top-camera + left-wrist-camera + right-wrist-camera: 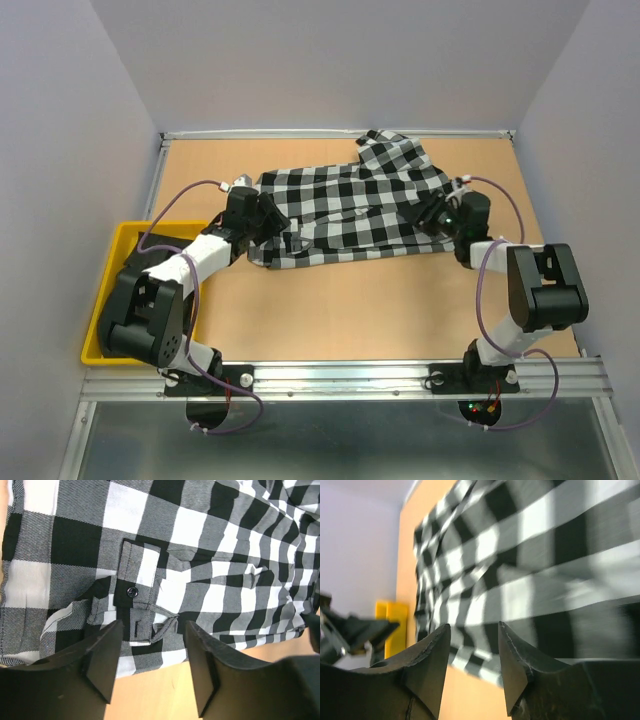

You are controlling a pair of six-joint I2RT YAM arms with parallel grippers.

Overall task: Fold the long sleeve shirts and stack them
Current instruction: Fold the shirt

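Plainly, the main risk is a poor pinch: the left gripper (153, 630) has its jaws released and straddles only the buttoned cuff (132, 592) at the shirt's near hem. If it closes there it could catch that 1 flap alone and drag the cloth into a bunch rather than fold it. The right gripper (474, 630) is also released, with nothing between its jaws, and its view is blurred, so I cannot tell how close its tips sit to the cloth. Uneven lifts by the 2 arms would skew any fold. The black-and-white checked shirt (345, 205) lies spread and wrinkled across the middle of the table (380, 300), a crumpled part trailing toward 1 o'clock near the far wall, where it could snag or lag behind. Plain black cloth shows in the yellow bin. Seen from above, the left arm rises from its base at 7 o'clock, its elbow over the yellow bin (110, 280), forearm running toward 1 o'clock to the shirt's 9 o'clock edge. The right arm stands at 5 o'clock, elbow out toward 3 o'clock, forearm doubling back toward 10 o'clock to the shirt's 3 o'clock edge.
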